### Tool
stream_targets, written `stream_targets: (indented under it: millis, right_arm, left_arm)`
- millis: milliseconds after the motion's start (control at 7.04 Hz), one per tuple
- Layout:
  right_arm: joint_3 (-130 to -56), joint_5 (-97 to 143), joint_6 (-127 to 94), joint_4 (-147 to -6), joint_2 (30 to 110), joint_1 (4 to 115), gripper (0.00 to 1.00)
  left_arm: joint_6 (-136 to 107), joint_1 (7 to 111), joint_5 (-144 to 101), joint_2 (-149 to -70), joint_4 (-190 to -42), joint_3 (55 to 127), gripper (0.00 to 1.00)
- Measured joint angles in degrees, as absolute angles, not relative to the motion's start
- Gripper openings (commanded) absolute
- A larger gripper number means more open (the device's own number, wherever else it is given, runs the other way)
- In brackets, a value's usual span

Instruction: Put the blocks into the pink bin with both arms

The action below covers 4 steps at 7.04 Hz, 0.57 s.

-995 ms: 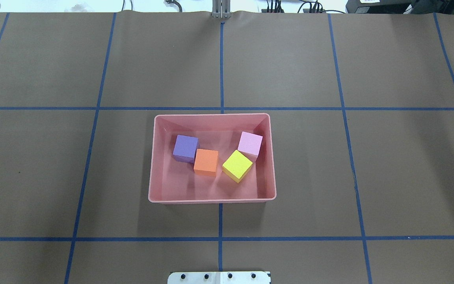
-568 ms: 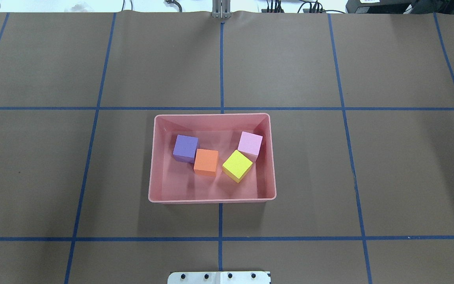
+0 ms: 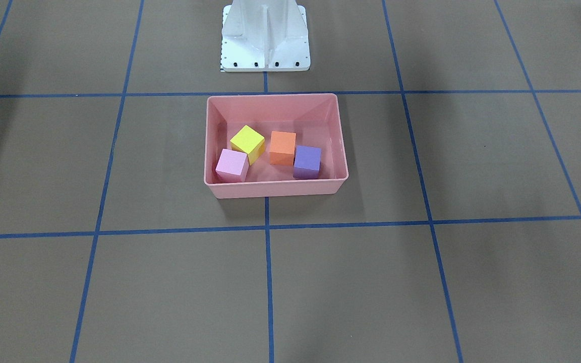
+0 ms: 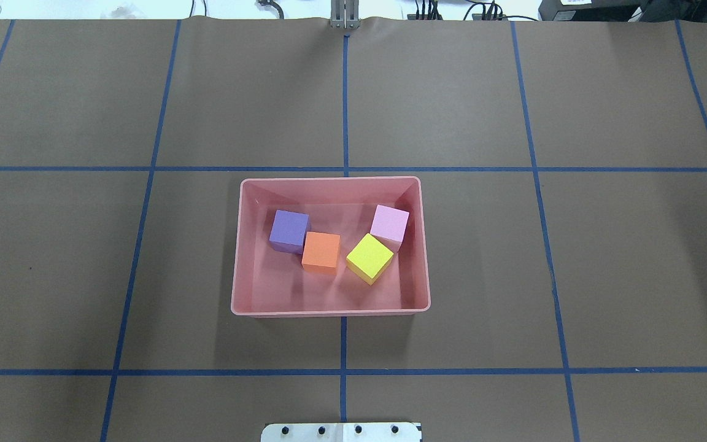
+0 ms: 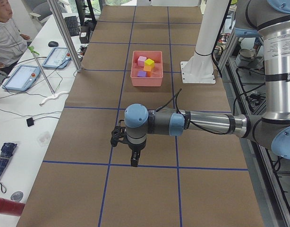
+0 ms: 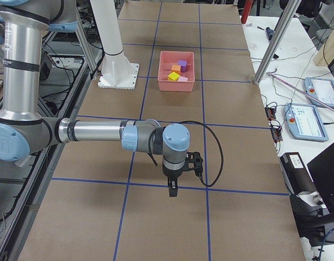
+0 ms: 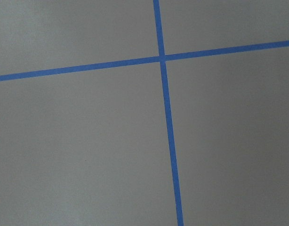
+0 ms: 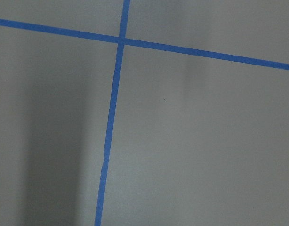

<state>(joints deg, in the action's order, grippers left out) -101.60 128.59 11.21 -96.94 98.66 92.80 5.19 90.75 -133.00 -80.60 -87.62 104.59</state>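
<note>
All four blocks (image 4: 321, 251) lie inside the pink bin (image 4: 329, 189), mid-frame; the task looks done. The left tool (image 5: 134, 161) and right tool (image 6: 172, 188) hang well away; I cannot tell their opening.

Overhead and front cameras face each other, sharing the pink bin (image 4: 329, 189).

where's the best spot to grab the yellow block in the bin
Come straight down from above and pinch the yellow block across two opposite side faces, lined up with its skew in the bin. Probably avoid the face beside the pink block, which looks nearly touching.
</note>
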Motion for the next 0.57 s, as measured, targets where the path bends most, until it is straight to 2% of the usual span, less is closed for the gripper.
stream_targets:
  millis: [568]
  right_arm:
    - [-101.1, 128.6, 11.2, -97.0, 98.7, 92.8, 1.0]
  left_arm:
    - [5.2, 90.7, -133.0, -80.6, -87.6, 104.7, 1.0]
